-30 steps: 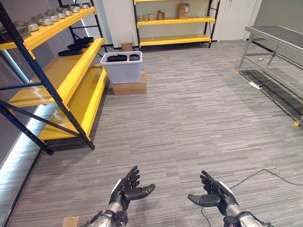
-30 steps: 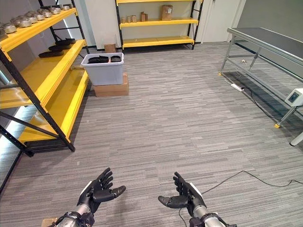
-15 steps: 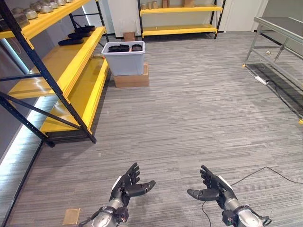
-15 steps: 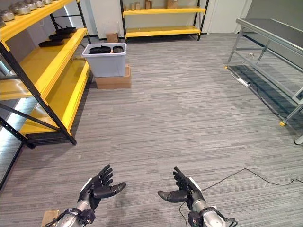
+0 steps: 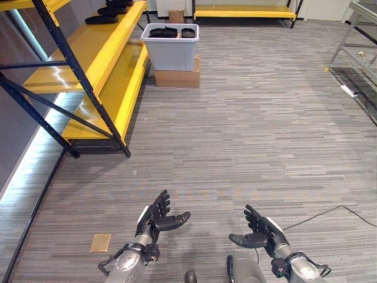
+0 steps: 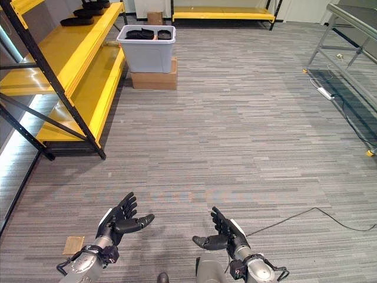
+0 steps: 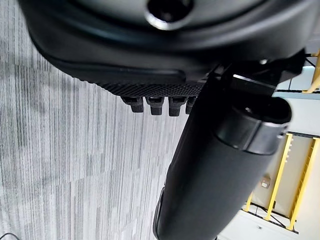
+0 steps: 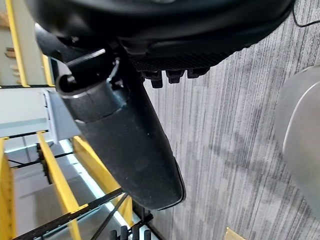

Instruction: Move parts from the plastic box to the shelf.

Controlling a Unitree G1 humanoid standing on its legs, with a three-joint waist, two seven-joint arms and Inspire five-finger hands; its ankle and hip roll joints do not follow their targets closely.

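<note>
A pale grey plastic box with dark parts inside stands on a cardboard carton far ahead, beside the yellow shelf rack on the left. More dark parts lie on the rack's middle shelf. My left hand hangs low over the floor with straight fingers, holding nothing. My right hand is beside it, also open and empty. Both are several steps from the box. In the wrist views the left hand's thumb and the right hand's thumb stand out against the floor and yellow shelving.
The grey striped floor stretches between me and the box. A second yellow shelf runs along the far wall. A metal table frame stands at the right. A small tan square lies on the floor by my left hand.
The camera has tilted down and come nearer: box and rack have slid up and rightward in the picture. Both hands stay open and low, unchanged in pose.
</note>
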